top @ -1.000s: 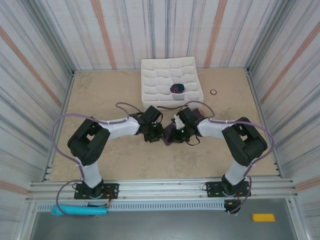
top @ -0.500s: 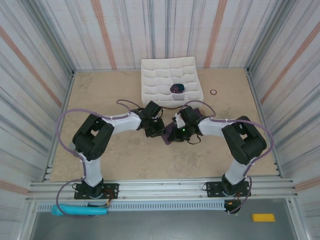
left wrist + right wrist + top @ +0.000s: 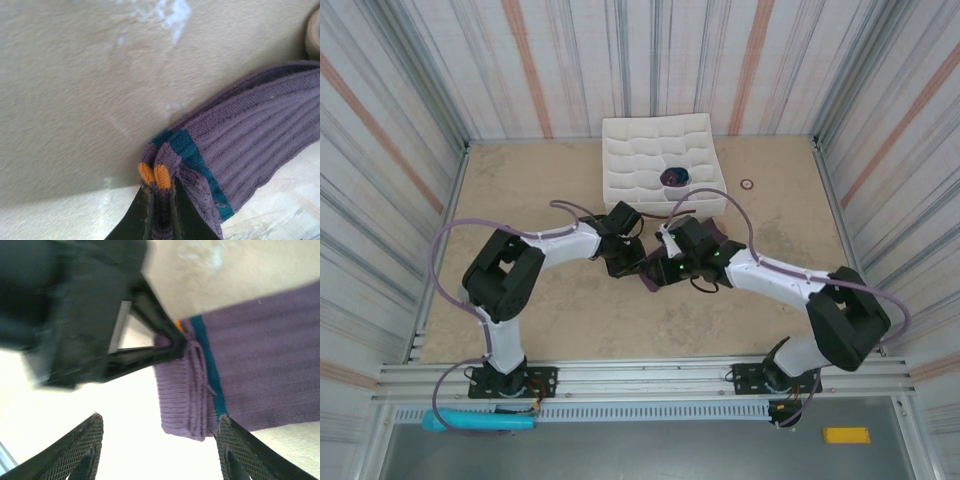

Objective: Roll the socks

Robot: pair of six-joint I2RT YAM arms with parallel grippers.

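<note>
Evidently the left end effector point(image 3: 161, 195) is pinched narrow on the folded orange-and-teal edge of the socks point(image 3: 250, 135), probably to anchor the start of the roll. The purple fabric lies flat on the counter point(image 3: 75, 75), just in front of the white tray point(image 3: 620, 150). Its arm bends at the elbow toward the tray's near side. The right end effector point(image 3: 160, 440) hovers over that same edge with fingers spread wide, arm stretched low.

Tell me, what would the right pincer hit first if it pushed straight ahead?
Probably the folded end of the purple sock, pinched by the left pincer; depth is hard to judge.
</note>
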